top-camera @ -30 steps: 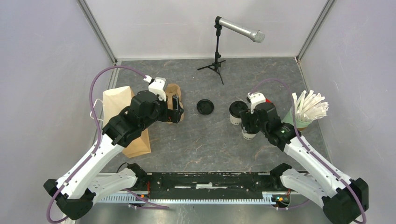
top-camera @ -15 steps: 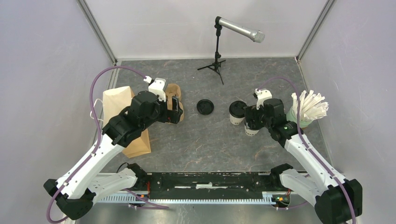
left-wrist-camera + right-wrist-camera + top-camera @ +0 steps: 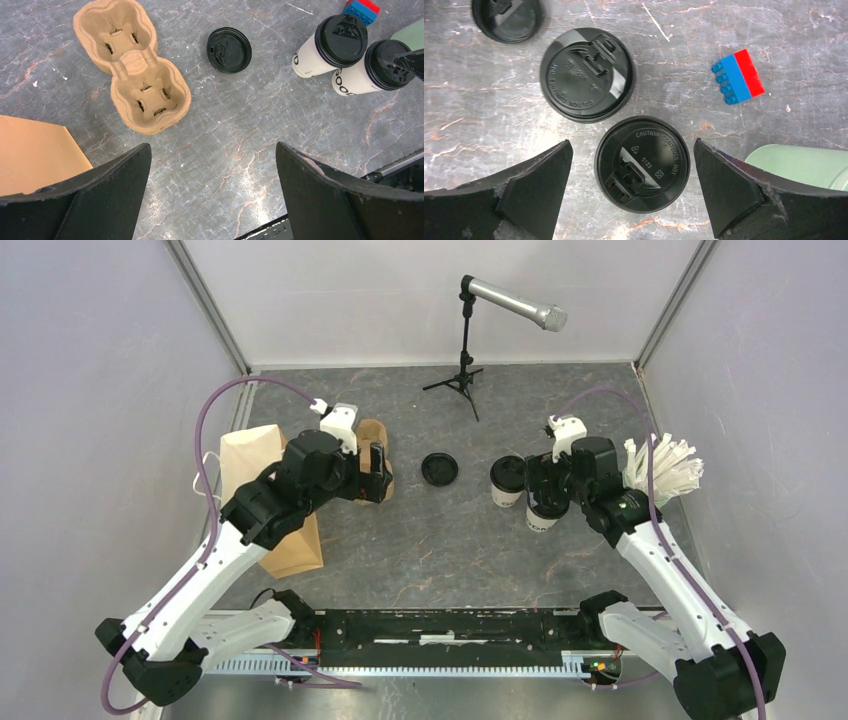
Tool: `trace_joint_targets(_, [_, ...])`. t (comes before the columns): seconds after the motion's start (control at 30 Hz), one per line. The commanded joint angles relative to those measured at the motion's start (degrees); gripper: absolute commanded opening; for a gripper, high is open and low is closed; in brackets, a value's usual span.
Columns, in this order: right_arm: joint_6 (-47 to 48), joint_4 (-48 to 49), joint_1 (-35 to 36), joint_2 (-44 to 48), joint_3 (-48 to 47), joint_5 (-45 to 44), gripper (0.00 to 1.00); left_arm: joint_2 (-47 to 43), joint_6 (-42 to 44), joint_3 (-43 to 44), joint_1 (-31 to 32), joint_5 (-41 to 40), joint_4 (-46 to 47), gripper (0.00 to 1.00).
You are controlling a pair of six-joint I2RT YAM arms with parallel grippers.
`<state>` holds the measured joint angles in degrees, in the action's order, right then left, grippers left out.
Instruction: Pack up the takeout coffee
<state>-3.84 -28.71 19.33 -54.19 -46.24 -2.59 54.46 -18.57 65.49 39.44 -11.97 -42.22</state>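
Left tool hangs spread wide and empty above the bench, a grey, veined, stone-look surface. At the far left stands a tan paper bag, upright and smooth. Next comes the cup carrier, brown moulded pulp, rough and fibrous, with two rounded wells showing. Each well has slit flaps at the bottom, and both are unfilled. A loose lid of glossy black plastic lies between the carrier and the coffees.

The coffees stand upright just beside each other: the farther cup and the nearer cup. Both have tapering white paper walls with dark lettering and stiff round black caps with a raised rim and a sip tab. Right tool straddles the nearer cup from above, its jaws wide apart with a gap on each side, pinching nothing. Further right lie a blue-and-red toy brick and a pale green cup.

Rising off the nearer cup and leaving it in place looks like the step in hand. To take a cup well, the right tool should sink below the cap's rim and close gently on the paper, which would dent easily. It should then lift straight up, clear of the neighbouring cup, and keep the coffee level on the way to a well.
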Motion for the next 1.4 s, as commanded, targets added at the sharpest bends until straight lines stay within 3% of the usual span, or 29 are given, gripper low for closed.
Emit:
trace_joint_targets(0.0, [0.68, -1.51, -0.16, 2.14, -5.67, 6.89, 0.98, 1.54, -0.76, 5.24, -0.24, -0.85, -2.89, 1.00])
trace_joint_targets(0.3, [1.56, 1.19, 0.53, 7.03, -4.80, 14.00, 0.98, 3.14, 0.30, 13.75, -0.24, -3.31, -10.65, 1.00])
trace_joint_targets(0.5, [0.00, 6.44, 0.51, 8.61, 1.08, 9.57, 0.98, 6.33, 1.98, 16.15, -0.41, -10.27, -14.62, 1.00])
trace_joint_targets(0.67, [-0.14, 7.65, 0.53, 7.12, 1.13, 16.05, 0.98, 7.69, 1.27, 16.27, -0.94, -14.53, -15.08, 0.99])
trace_joint_targets(1.0, [-6.39, 16.66, 1.06, 7.23, 4.01, 18.53, 0.97, 9.53, 2.97, 27.89, -1.16, -3.83, -14.23, 1.00])
trace_joint_targets(1.13, [-12.71, 24.72, 4.75, 8.84, 9.65, 18.23, 0.98, 9.07, -0.69, 31.84, -1.12, -8.97, -17.01, 1.00])
trace_joint_targets(1.2, [-15.68, 26.05, 7.12, 7.79, 9.82, 16.56, 0.98, 8.85, -3.33, 32.38, -1.08, -15.69, -19.32, 0.98])
trace_joint_targets(1.3, [-14.69, 25.36, 12.26, 6.12, 7.92, 12.98, 0.98, 11.17, -8.53, 37.16, -1.30, -26.63, -28.03, 0.95])
trace_joint_targets(1.37, [-13.06, 22.63, 15.19, 4.85, 5.75, 7.60, 0.97, 13.34, -12.76, 41.65, -2.46, -29.22, -35.17, 0.94])
